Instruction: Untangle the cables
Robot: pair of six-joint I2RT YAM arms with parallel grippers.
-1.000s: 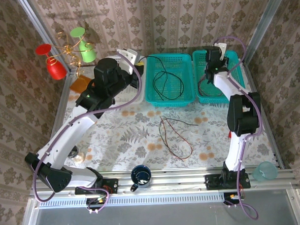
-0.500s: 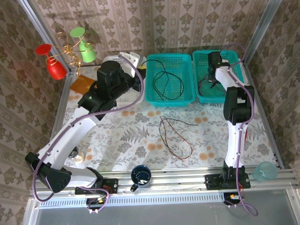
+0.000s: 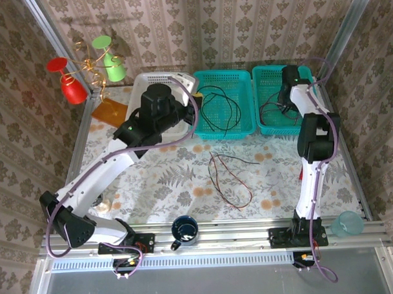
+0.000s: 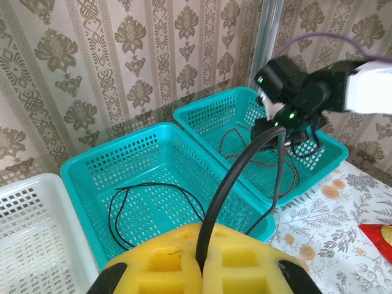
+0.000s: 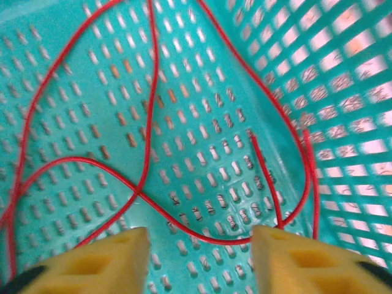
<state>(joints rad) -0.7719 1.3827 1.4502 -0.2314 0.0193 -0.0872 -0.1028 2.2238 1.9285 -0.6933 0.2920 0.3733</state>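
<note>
Patterned wallpaper closes round a table (image 3: 159,177) under a leafy cloth, with baskets along its far edge. At one o'clock the right gripper (image 5: 199,244) hangs inside a teal basket (image 3: 265,70), yellow pads (image 5: 294,260) spread with nothing between them, and a red cable (image 5: 149,122) lies in loose loops on the mesh just below. At twelve o'clock the middle teal basket (image 3: 222,133) holds a black cable (image 4: 153,184) in a slack ring. The left gripper (image 4: 201,269) hovers near eleven o'clock beside it, pads pressed together, and a dark lead (image 4: 236,171) arches up out of the seam between them, so it looks pinched there. Just off the table's centre, towards five o'clock, two more cables (image 3: 211,172), one dark red and one black, lie crossed.

These wires look feather-light and limp, with a slick jacket; I'd expect one to slide through the pads unless nipped squarely. To my eye the best hold on the crossed pair is near a free end, since tugging at mid-loop would likely draw the crossing tighter.
</note>
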